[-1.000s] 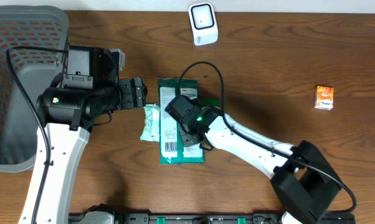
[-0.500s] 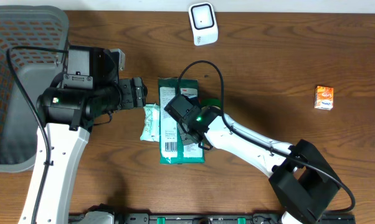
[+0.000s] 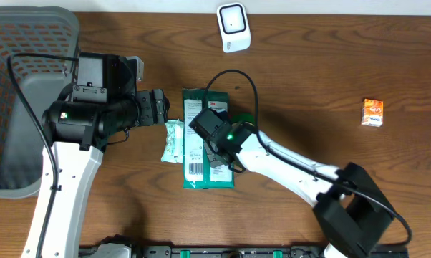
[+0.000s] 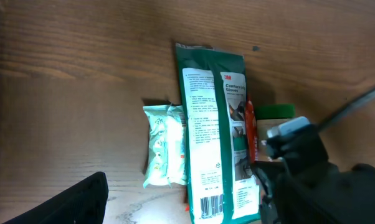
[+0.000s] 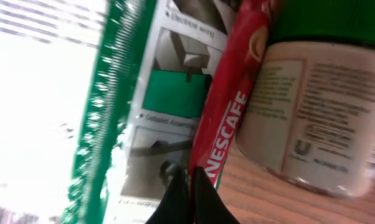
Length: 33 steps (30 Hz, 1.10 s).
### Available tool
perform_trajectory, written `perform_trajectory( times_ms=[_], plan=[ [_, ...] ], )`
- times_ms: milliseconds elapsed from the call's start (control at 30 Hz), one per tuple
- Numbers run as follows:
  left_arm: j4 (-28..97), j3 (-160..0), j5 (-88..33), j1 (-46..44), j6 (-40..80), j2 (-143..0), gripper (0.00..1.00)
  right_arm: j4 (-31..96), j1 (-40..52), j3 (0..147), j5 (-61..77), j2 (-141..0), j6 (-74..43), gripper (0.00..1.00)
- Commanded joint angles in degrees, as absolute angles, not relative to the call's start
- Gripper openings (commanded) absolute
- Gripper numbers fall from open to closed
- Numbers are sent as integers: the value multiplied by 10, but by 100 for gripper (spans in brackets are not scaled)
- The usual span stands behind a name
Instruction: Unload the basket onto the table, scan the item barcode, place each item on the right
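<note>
A green 3M package lies flat on the table with its barcode facing up at the near end. The left wrist view also shows the package and its barcode. My right gripper is down on the package's right half. Its fingertips are pressed shut where the package meets a red Nescafe sachet. I cannot tell whether anything is pinched. My left gripper hovers open to the left of the package, holding nothing. The white scanner stands at the far edge.
A pale green wipes pack lies against the package's left side. A green-lidded jar lies just right of the sachet. A grey basket fills the left side. A small orange box sits at the far right.
My right gripper's jaws have come together at the red sachet. The left arm and the items have not moved.
</note>
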<state>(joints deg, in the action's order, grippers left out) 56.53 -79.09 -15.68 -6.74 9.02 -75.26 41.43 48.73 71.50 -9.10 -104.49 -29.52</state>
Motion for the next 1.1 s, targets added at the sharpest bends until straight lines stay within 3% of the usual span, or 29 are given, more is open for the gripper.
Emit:
perform_trajectory(
  times_ms=[0, 533, 567, 600, 700, 767, 833, 1000, 1067],
  plan=[
    [566, -798, -151, -67, 91, -752, 85, 416, 491, 722, -89, -972, -284, 1],
    [565, -798, -151, -67, 91, -752, 84, 422, 488, 722, 1, -854, -249, 1],
    [566, -798, -151, -67, 91, -752, 85, 427, 487, 722, 1, -855, -246, 4],
    [565, -798, -151, -67, 91, -752, 84, 433, 486, 721, 1, -855, -247, 22],
    [566, -798, -151, -67, 91, -752, 84, 450, 486, 718, 0, -862, -266, 53],
    [565, -798, -151, -67, 91, -752, 85, 471, 486, 715, -20, -877, -272, 60],
    [566, -798, -151, -67, 91, -752, 85, 495, 486, 714, -50, -893, -272, 60],
    [565, -798, -151, -67, 91, -752, 85, 553, 476, 714, -72, -923, -230, 41],
    [565, -798, -151, -67, 91, -752, 84, 576, 468, 714, -72, -930, -197, 41]
  ],
)
